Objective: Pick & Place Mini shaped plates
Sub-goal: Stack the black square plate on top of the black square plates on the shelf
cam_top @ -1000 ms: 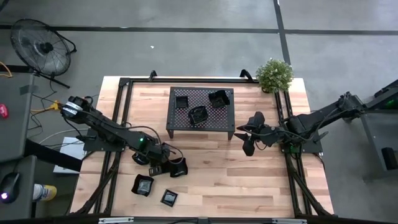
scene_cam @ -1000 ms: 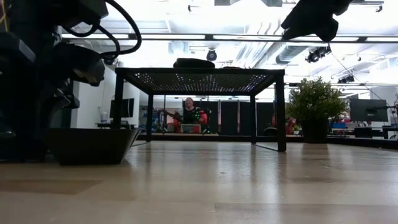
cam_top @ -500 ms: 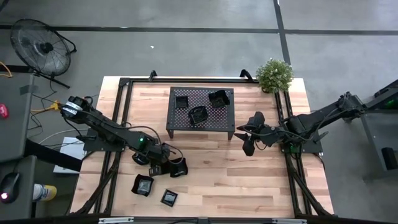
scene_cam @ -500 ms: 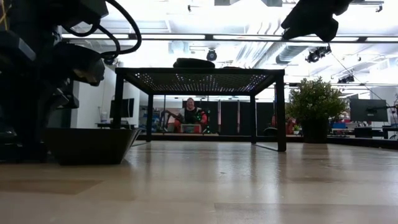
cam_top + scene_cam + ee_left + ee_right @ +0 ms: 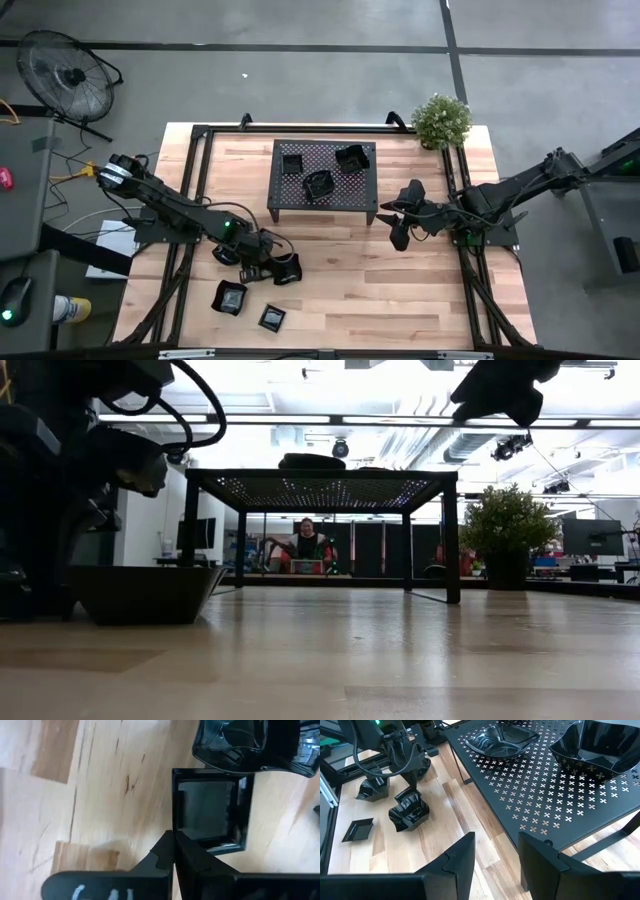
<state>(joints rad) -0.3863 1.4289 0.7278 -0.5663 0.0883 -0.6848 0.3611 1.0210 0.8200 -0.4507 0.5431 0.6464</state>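
pinching shut since: left gripper [image 5: 173, 851], probably plate [image 5: 210, 810]

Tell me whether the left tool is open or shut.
Shut. In the left wrist view the left tool has its two fingers pressed together, pinching the rim of a square plate.
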